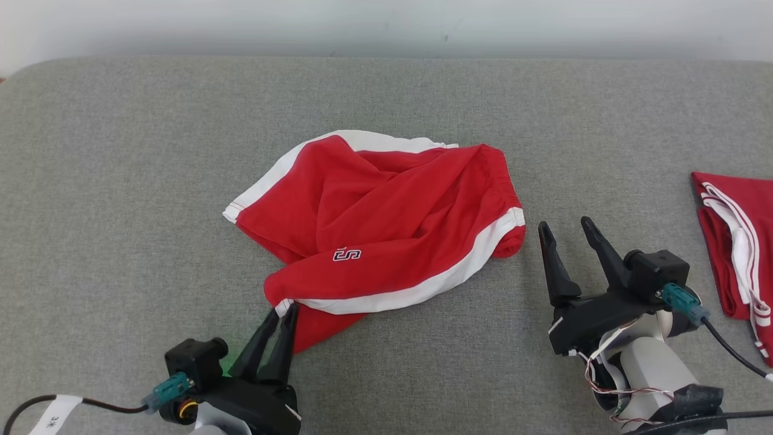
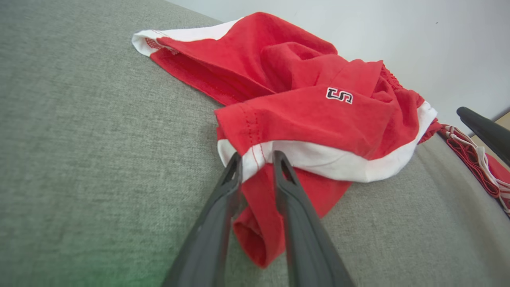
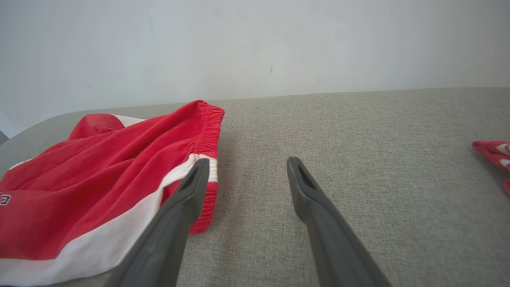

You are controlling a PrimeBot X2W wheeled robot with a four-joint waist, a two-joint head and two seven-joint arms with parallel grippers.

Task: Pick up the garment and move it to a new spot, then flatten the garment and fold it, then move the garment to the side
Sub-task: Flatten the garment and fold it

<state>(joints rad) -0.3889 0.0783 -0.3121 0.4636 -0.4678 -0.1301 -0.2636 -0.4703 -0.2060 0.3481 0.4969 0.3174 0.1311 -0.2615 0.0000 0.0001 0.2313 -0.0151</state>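
At lower left, the left gripper (image 1: pixel 287 308) straddles the garment (image 1: pixel 392 205) at its hem, fingers narrowed, grip unclear; the right gripper (image 1: pixel 565 223) stands open beside it.

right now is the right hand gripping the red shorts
No, the right hand is open, with its jaws wide apart over the bare grey cushion beside the red shorts.

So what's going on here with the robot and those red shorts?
The robot is working on the crumpled red shorts, which lie in the middle of the grey surface. Its left gripper has its jaws narrow around the near hem corner with cloth between them, though it is unclear whether they have clamped. The right gripper sits open beside the waistband end, not touching it. Another red garment lies at the far right.
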